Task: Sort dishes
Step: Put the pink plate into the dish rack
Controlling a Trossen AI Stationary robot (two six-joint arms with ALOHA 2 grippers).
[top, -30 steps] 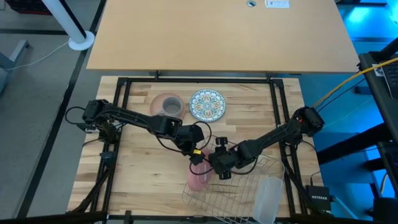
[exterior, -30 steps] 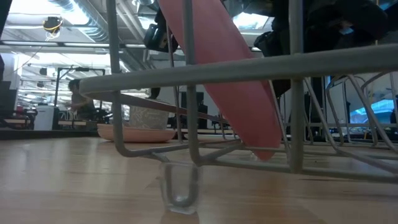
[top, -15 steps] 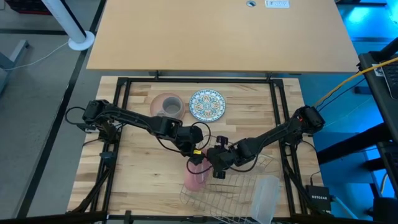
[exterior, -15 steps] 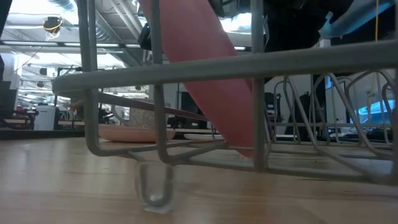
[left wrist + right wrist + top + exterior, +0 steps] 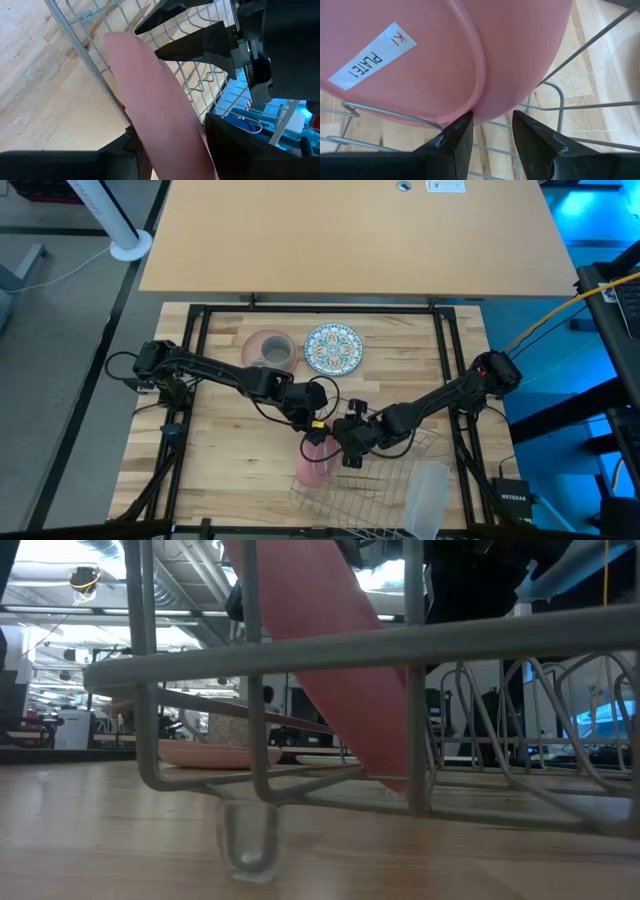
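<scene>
- A light wooden table (image 5: 220,450) with a black frame round its edges carries everything.
- Near the upper middle of the high view, a salmon-pink plate (image 5: 258,340) lies flat with a small grey mug (image 5: 274,352) on it.
- Just to its right lies the blue-green patterned plate (image 5: 332,347).
- A wire rack (image 5: 385,485) stands at the lower middle.
- A translucent plastic tray (image 5: 428,498) rests by the rack's lower right.

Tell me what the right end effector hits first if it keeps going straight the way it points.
Probably the pink plate: it fills the wrist view just past the right end effector, tilted in the wire rack. How far apart they are is unclear.
</scene>
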